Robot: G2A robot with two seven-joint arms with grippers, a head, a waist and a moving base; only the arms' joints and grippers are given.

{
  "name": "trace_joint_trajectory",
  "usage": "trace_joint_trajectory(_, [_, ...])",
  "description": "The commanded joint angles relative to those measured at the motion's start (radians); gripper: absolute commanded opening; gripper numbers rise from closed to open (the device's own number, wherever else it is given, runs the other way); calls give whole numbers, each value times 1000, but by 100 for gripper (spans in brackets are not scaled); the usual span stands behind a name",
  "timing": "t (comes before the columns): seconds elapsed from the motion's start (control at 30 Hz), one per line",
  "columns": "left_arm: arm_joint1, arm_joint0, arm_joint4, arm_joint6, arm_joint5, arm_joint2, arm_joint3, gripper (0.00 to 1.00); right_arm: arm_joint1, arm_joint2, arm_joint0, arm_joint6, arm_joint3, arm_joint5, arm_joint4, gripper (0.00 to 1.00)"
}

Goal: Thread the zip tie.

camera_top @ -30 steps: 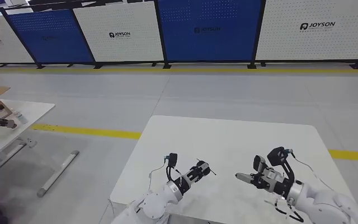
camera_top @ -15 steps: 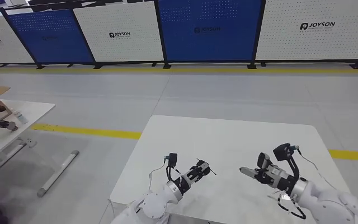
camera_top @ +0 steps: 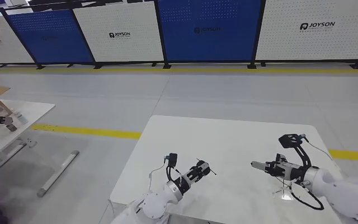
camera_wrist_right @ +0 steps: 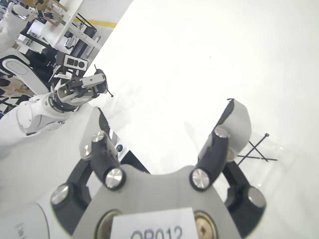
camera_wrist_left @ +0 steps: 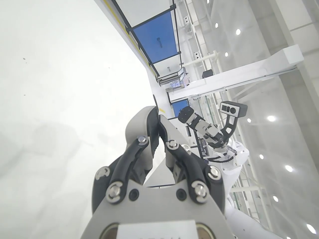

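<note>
Black zip tie (camera_wrist_right: 109, 92) is sitting pinched between the left gripper (camera_top: 202, 167) fingers over the table's (camera_top: 224, 134) near left; the right gripper (camera_wrist_right: 165, 106) is hovering, fingers spread, above loose ties (camera_wrist_right: 256, 150) near right.

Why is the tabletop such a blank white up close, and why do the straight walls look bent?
Right wrist view: glare washes out the table, so the black zip ties beside the open right pincer stand out. Left wrist view: ceiling lamps flare, and the wide lens curves the wall panels. Top view: light is even.
</note>
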State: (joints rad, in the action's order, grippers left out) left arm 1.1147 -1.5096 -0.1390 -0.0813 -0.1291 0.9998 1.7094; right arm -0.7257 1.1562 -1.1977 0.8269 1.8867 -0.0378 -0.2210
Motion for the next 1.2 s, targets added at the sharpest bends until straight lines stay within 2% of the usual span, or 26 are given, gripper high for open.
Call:
trace_joint_trajectory(0.0, [0, 0, 0, 0, 0, 0, 0, 0, 0, 0, 0, 1, 0, 0, 0, 100])
trace_joint_trajectory(0.13, [0, 0, 0, 0, 0, 0, 0, 0, -1, 3, -3, -12, -6, -14, 2, 100])
trace_joint_trajectory(0.23, [0, 0, 0, 0, 0, 0, 0, 0, -4, 5, 17, 42, 8, -183, -21, 100])
trace_joint_trajectory(0.33, [0, 0, 0, 0, 0, 0, 0, 0, -5, -16, 66, 149, 17, -287, -95, 100])
trace_joint_trajectory(0.37, [0, 0, 0, 0, 0, 0, 0, 0, -6, -33, 85, 188, 17, -302, -137, 100])
trace_joint_trajectory(0.43, [0, 0, 0, 0, 0, 0, 0, 0, -14, -64, 125, 258, -16, -302, -162, 100])
trace_joint_trajectory(0.47, [0, 0, 0, 0, 0, 0, 0, 0, -16, -98, 150, 336, -29, -302, -212, 100])
trace_joint_trajectory(0.5, [0, 0, 0, 0, 0, 0, 0, 0, -25, -121, 191, 352, -54, -302, -242, 100])
trace_joint_trajectory(0.57, [0, 0, 0, 0, 0, 0, 0, 0, -39, -150, 217, 338, -79, -302, -233, 100])
trace_joint_trajectory(0.87, [0, 0, 0, 0, 0, 0, 0, 0, -40, -148, 215, 333, -85, -302, -229, 100])
trace_joint_trajectory(0.97, [0, 0, 0, 0, 0, 0, 0, 0, -44, -147, 220, 362, -136, -285, -186, 100])
trace_joint_trajectory(1.03, [0, 0, 0, 0, 0, 0, 0, 0, -48, -160, 232, 374, -167, -302, -215, 100])
trace_joint_trajectory(1.17, [0, 0, 0, 0, 0, 0, 0, 0, -67, -207, 257, 411, -204, -302, -252, 100])
